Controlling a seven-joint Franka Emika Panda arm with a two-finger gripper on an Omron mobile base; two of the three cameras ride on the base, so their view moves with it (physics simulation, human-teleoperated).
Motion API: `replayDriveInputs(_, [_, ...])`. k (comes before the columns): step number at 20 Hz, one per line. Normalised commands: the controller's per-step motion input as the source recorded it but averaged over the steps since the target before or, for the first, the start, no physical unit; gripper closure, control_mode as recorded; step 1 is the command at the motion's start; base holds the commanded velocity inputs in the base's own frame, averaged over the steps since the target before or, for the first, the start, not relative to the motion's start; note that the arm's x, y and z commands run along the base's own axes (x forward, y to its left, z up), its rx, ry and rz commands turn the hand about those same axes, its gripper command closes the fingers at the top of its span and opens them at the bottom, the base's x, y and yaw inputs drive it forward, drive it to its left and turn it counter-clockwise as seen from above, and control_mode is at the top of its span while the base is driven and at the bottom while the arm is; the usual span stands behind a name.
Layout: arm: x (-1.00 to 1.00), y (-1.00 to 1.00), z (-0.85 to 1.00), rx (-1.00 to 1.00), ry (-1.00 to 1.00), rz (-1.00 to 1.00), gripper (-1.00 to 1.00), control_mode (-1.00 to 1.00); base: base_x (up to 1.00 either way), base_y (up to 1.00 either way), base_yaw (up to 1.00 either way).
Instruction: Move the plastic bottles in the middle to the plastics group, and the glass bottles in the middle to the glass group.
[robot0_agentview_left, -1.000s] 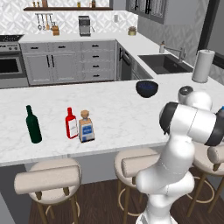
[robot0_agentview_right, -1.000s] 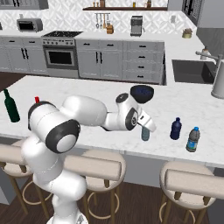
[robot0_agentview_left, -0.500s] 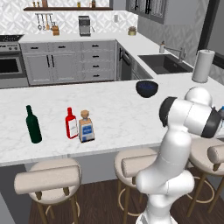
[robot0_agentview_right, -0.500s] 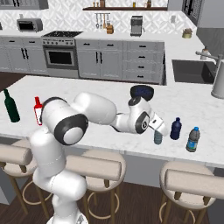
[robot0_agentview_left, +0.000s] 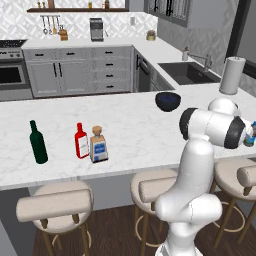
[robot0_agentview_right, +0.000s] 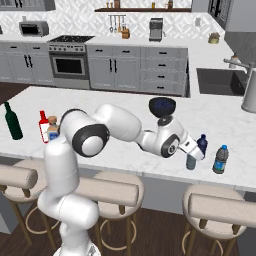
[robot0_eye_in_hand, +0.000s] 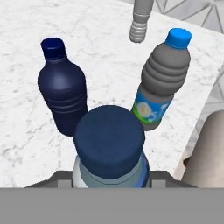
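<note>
On the white marble island (robot0_agentview_right: 125, 145), the slim pale water bottle (robot0_agentview_right: 190, 162) was gripped by the gripper (robot0_agentview_right: 192, 152) near the front edge, just beside the navy bottle (robot0_agentview_right: 202, 144) and the labelled blue bottle (robot0_agentview_right: 220, 159). Way off left, the amber corked bottle (robot0_agentview_left: 98, 145) was parked touching the red bottle (robot0_agentview_left: 81, 141), the green wine bottle (robot0_agentview_left: 38, 142) nearby.

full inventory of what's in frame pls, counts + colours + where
Green wine bottle: 1, dark green, counter's left end.
Red bottle: 1, red, white label, right of the wine bottle.
Amber bottle: 1, pale amber, cork stopper, blue-and-white label, beside the red bottle.
Bowl: 1, dark navy, mid-counter.
Navy bottle: 1, dark navy, counter's right end.
Labelled bottle: 1, grey in the hand view, blue cap, near the navy one.
Water bottle: 1, pale blue-grey, dark blue cap, at the gripper.
Paper towel roll: 1, white, by the sink.
Stools: 3, beige, under the counter.
Gripper: on the water bottle, grasp not resolvable.
</note>
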Motion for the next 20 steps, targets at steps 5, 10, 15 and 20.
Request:
replayDriveInputs(5, [0.01,-0.25,-0.16,0.0,0.0,-0.04,1.0,-1.0,0.0,0.0,0.0])
replayDriveInputs(10, [0.08,-0.11,-0.12,0.0,0.0,-0.01,1.0,-1.0,0.0,0.0,0.0])
replayDriveInputs(15, [0.16,-0.03,-0.11,0.0,0.0,0.0,1.0,-1.0,0.0,0.0,0.0])
replayDriveInputs(20, [0.18,-0.01,-0.12,0.0,0.0,0.0,1.0,-1.0,0.0,0.0,0.0])
